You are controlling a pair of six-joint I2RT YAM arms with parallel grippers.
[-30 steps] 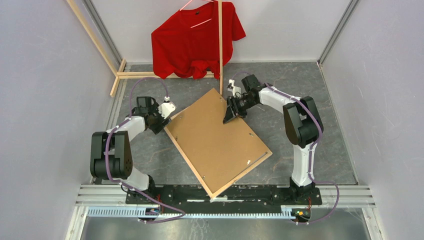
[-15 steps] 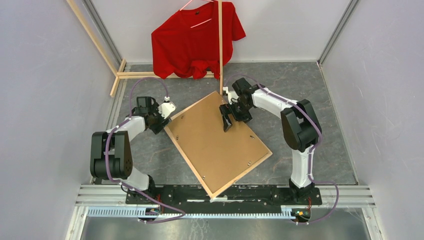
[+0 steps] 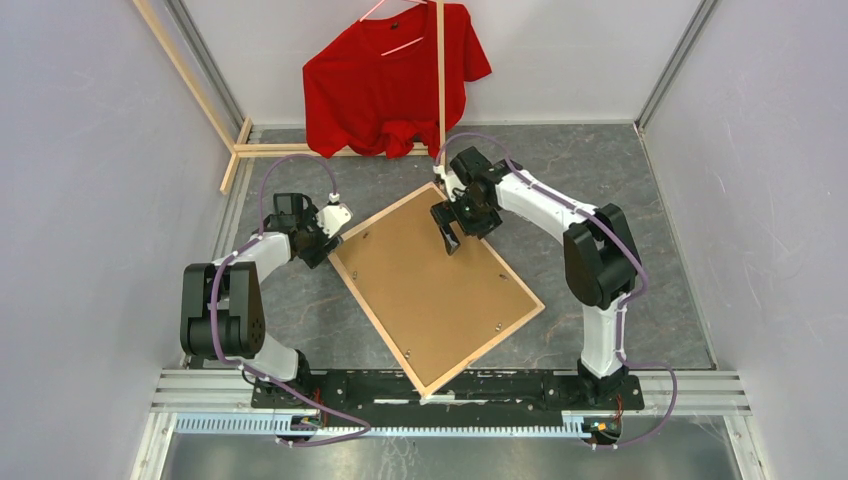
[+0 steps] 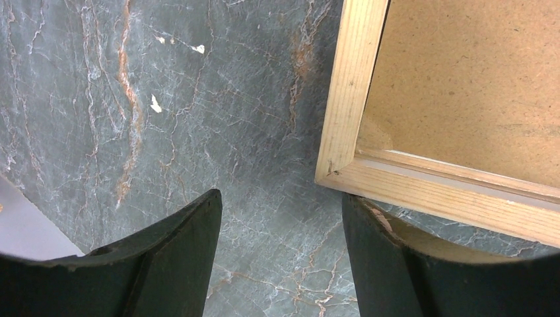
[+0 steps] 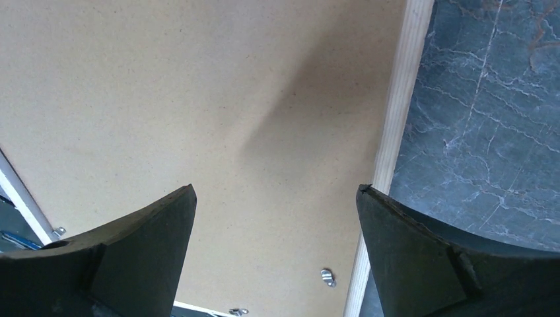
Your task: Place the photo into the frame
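Note:
The frame [image 3: 376,322] lies tilted on the table, bare wood side up, with a brown backing board [image 3: 435,285] resting flat inside it. The photo is hidden. My left gripper [image 3: 325,245] is open at the frame's left corner. In the left wrist view its right finger [image 4: 370,244] sits against the outer edge of the wooden corner [image 4: 343,132], and only table shows between the jaws. My right gripper [image 3: 447,238] hangs open over the board near the far corner. It holds nothing, with the board [image 5: 198,99] and the frame's rim [image 5: 396,119] below it.
A red T-shirt [image 3: 390,80] hangs on a wooden rack [image 3: 440,90] at the back, close to the frame's far corner. Small metal clips [image 5: 326,277] sit on the board near its rim. Walls close in both sides.
The right gripper opened wide and turned near the far corner. The board it held raised now lies flat in the frame. The left arm stayed still.

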